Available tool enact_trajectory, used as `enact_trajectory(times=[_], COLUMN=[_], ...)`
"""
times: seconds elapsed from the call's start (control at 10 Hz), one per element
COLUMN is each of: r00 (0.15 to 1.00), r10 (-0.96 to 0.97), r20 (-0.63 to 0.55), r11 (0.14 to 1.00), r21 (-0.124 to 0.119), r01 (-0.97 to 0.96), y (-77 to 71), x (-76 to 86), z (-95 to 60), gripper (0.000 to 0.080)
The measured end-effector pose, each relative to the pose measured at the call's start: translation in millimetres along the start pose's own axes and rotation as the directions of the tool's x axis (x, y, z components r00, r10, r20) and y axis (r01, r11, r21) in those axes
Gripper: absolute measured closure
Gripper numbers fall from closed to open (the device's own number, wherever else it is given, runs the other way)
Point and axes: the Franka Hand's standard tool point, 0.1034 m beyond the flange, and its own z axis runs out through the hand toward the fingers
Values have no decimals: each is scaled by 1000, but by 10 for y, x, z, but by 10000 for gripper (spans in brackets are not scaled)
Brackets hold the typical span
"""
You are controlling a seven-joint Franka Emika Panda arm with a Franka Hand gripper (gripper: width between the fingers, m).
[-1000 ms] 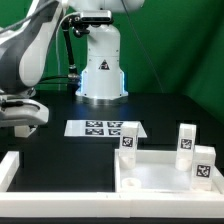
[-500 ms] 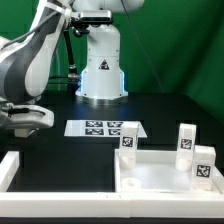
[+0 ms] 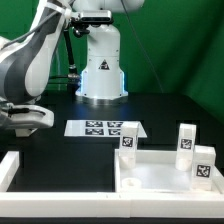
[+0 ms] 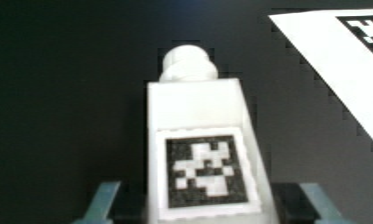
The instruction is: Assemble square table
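The square table's white panel point(image 3: 150, 178) lies at the exterior view's lower right, with three short tagged legs point(image 3: 127, 141) point(image 3: 185, 141) point(image 3: 204, 165) standing upright on it. My gripper point(image 3: 24, 124) hangs low over the black table at the exterior view's far left. In the wrist view a fourth white leg point(image 4: 197, 120) lies lengthwise between my fingers, its tag facing the camera and its rounded end pointing away. My gripper point(image 4: 213, 205) is closed on the leg. This leg is mostly hidden in the exterior view.
The marker board point(image 3: 104, 128) lies flat in the middle in front of the robot base point(image 3: 101, 75); its corner shows in the wrist view point(image 4: 343, 45). White border bars run along the exterior view's left point(image 3: 8, 170) and front edge point(image 3: 90, 210).
My arm swung and the gripper sank a little toward the table between one second and half a second ago. Since then my fingers have closed on the leg.
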Motion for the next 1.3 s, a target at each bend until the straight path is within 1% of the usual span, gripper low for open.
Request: enact_trajectory(times=[0.2,0.3,0.4,0.5,0.6,0.7,0.8,0.9,1.0,1.1,1.2,1.3], r00=[1000,999,998,998,993,991,992,975,962,937,886,847], r10=[-3,-33,-57,-61,-97,-89,-73,-91,-98,-83,-141,-185], r20=[-2,-4,-11,-19,-67,-99,-101,-204,-257,-338,-441,-499], r11=[1000,999,998,997,993,994,996,993,993,992,983,974], r21=[-4,-26,-36,-47,-80,-75,-62,-90,-93,-114,-168,-207], r01=[3,33,57,60,92,82,67,74,76,47,73,91], y=[-22,-222,-426,-662,-786,-655,-612,-622,-649,-854,-1325,-1721], x=[2,-44,-117,-204,-210,-199,-232,-140,-168,-121,-133,-234], z=[-26,-262,-508,-761,-882,-715,-658,-774,-775,-933,-1236,-1470], gripper=[510,509,509,509,509,509,509,509,509,509,509,509])
